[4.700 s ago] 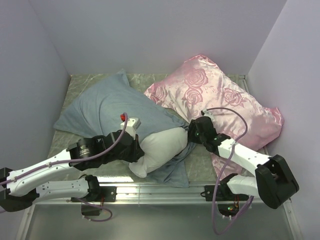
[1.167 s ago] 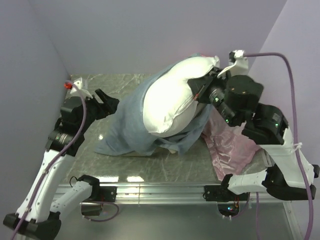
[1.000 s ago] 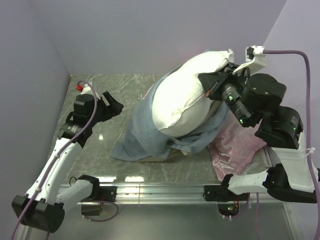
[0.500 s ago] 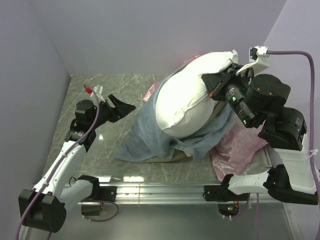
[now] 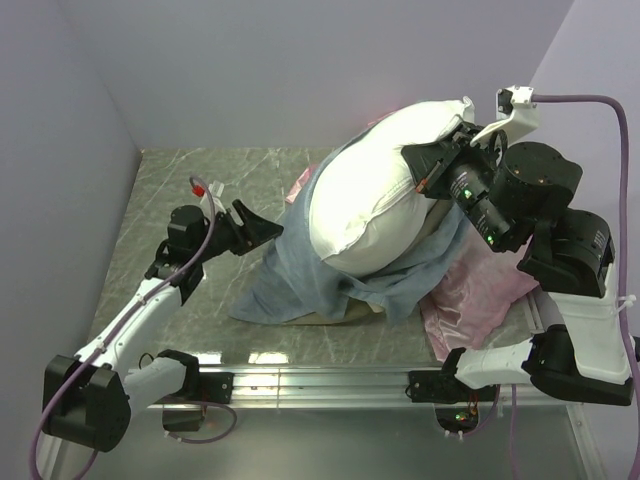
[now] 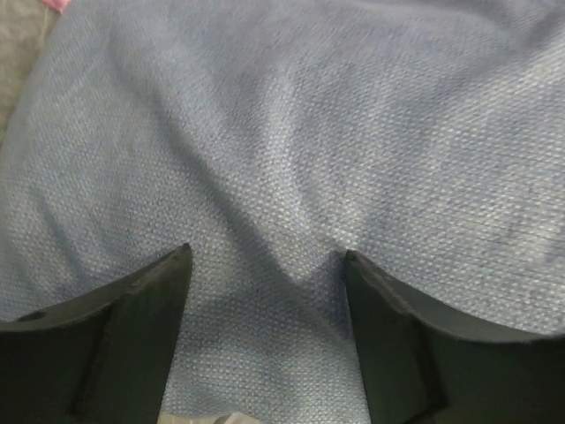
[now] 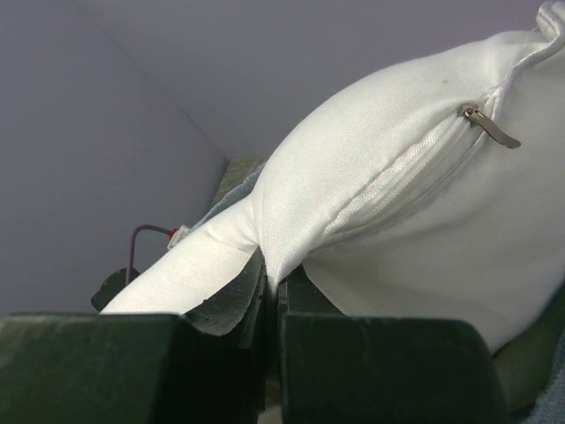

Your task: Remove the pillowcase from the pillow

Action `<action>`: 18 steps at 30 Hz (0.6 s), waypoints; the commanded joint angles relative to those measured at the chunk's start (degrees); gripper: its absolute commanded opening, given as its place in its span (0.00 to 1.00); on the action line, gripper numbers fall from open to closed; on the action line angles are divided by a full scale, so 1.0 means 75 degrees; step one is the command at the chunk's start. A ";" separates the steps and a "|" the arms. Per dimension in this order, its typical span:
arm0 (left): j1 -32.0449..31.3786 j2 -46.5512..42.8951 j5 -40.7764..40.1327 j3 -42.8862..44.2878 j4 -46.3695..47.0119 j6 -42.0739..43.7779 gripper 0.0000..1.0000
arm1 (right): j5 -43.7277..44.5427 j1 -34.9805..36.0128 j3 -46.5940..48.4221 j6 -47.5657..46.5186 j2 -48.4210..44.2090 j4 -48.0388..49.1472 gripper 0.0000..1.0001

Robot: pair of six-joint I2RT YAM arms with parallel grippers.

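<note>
My right gripper (image 5: 420, 178) pinched the white pillow (image 5: 375, 200) at the frame's upper right, while my left gripper (image 5: 258, 228) stood wide just at the grey-blue pillowcase (image 5: 300, 275), centre-left.

Coarse-woven cloth pillowcase (image 6: 309, 132), smooth pillow (image 7: 397, 194)

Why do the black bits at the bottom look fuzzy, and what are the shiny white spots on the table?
Left wrist view: the left gripper's fingers sit too near the lens, so they blur, while the pillowcase weave is sharp. Right wrist view: the right gripper's fingers blur likewise; the pillow zipper is crisp. Top view: glare off the table.
</note>
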 commanded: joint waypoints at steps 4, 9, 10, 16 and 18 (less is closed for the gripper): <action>-0.0144 0.0222 0.0401 -0.0012 0.0980 -0.0328 0.56 | 0.0111 -0.0021 0.0244 -0.0014 -0.0229 0.1429 0.00; -0.0167 0.0479 0.0390 0.0209 0.0935 -0.0341 0.19 | 0.0052 -0.0021 0.0185 0.0044 -0.0206 0.1464 0.00; -0.0167 0.0503 0.0158 0.0292 0.0795 -0.0224 0.06 | 0.0064 -0.0032 0.0185 0.0045 -0.0183 0.1452 0.00; 0.0159 0.0983 -0.1940 0.1475 -0.1900 0.0421 0.01 | 0.0099 -0.0032 0.0535 0.0091 -0.0194 0.1382 0.00; 0.0673 0.1194 -0.2538 0.1686 -0.2240 0.0433 0.00 | 0.0076 -0.0021 0.0629 0.0127 -0.0241 0.1358 0.00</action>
